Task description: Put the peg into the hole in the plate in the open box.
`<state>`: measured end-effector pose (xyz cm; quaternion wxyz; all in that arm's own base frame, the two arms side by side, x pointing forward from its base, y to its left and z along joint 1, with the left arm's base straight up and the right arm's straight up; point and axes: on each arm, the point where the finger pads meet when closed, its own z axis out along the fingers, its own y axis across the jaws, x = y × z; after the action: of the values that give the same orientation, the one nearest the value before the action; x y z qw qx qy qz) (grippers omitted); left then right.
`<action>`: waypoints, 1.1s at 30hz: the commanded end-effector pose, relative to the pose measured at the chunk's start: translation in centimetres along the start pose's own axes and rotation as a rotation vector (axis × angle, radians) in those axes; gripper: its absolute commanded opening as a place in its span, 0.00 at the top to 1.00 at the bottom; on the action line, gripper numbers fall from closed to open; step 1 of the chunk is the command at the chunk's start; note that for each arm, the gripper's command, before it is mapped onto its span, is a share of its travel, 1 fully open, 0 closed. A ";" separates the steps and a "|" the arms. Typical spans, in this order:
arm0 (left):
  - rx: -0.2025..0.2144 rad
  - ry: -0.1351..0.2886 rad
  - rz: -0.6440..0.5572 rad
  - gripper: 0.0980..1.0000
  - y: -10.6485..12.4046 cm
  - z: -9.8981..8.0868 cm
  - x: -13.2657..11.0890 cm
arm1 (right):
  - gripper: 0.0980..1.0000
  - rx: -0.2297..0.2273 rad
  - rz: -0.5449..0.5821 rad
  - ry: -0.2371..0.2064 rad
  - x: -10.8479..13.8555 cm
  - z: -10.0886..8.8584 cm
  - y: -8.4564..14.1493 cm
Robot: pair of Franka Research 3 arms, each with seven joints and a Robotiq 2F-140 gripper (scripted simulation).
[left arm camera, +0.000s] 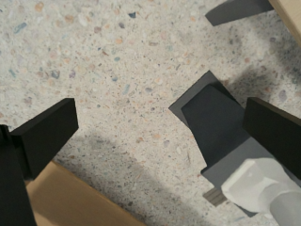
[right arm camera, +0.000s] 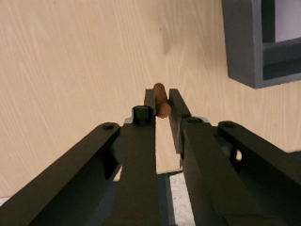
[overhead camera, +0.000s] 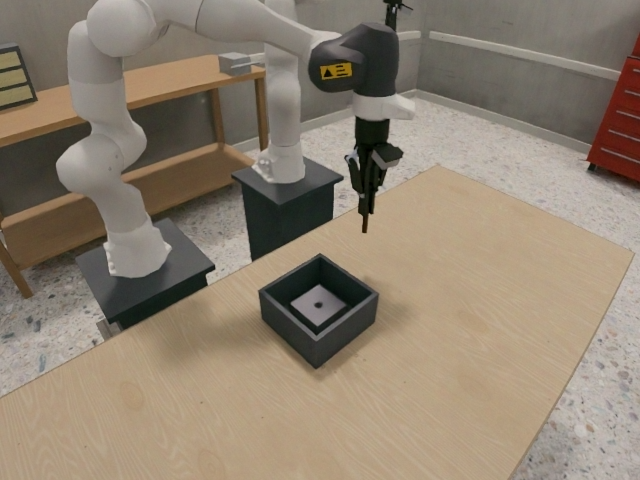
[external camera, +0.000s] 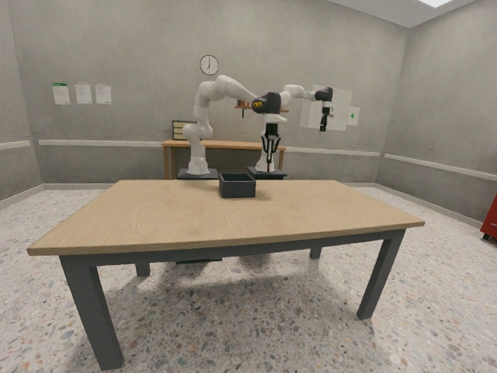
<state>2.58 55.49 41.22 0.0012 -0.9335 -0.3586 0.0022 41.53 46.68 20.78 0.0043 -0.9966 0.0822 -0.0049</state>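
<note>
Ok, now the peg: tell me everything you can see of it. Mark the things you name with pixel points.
The peg [overhead camera: 364, 224] [right arm camera: 160, 96] is a thin, plain reddish-brown rod, round in section, perhaps wood. It is clamped between the fingers of the right gripper [overhead camera: 366, 210] [external camera: 269, 160] [right arm camera: 163, 105], pointing down, roughly upright, its lower end hanging free above the table, beside the box rather than over it. The fingers hide part of its length.

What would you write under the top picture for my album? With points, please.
The right arm's black claw [overhead camera: 366, 209] grips a thin brown peg [overhead camera: 364, 225], above the table, outside the dark grey open box [overhead camera: 343, 335].
</note>
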 end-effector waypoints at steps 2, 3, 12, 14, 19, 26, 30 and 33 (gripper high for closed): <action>-0.004 0.003 -0.005 0.00 0.1 -0.1 -0.1 | 1.00 -0.009 -0.004 -0.009 -0.2 0.1 0.3; -0.004 0.003 -0.005 0.00 0.1 -0.1 -0.1 | 1.00 -0.009 -0.004 -0.009 -0.2 0.1 0.3; -0.004 0.003 -0.005 0.00 0.1 -0.1 -0.1 | 1.00 -0.009 -0.004 -0.009 -0.2 0.1 0.3; -0.004 0.003 -0.005 0.00 0.1 -0.1 -0.1 | 1.00 -0.009 -0.004 -0.009 -0.2 0.1 0.3; -0.004 0.003 -0.005 0.00 0.1 -0.1 -0.1 | 1.00 -0.010 -0.005 -0.009 0.2 0.1 0.8; -0.004 0.003 -0.005 0.00 0.1 -0.1 -0.1 | 1.00 -0.014 -0.011 -0.009 3.3 0.1 5.0; -0.004 0.003 -0.005 0.00 0.1 -0.1 -0.1 | 1.00 -0.015 -0.012 -0.010 4.6 0.1 7.0; -0.004 0.003 -0.005 0.00 0.1 -0.1 -0.1 | 1.00 -0.016 -0.012 -0.010 6.5 0.1 10.4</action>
<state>2.58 55.49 41.22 0.0012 -0.9335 -0.3586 0.0022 45.24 37.53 20.58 -0.0098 -0.9939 0.1103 0.0011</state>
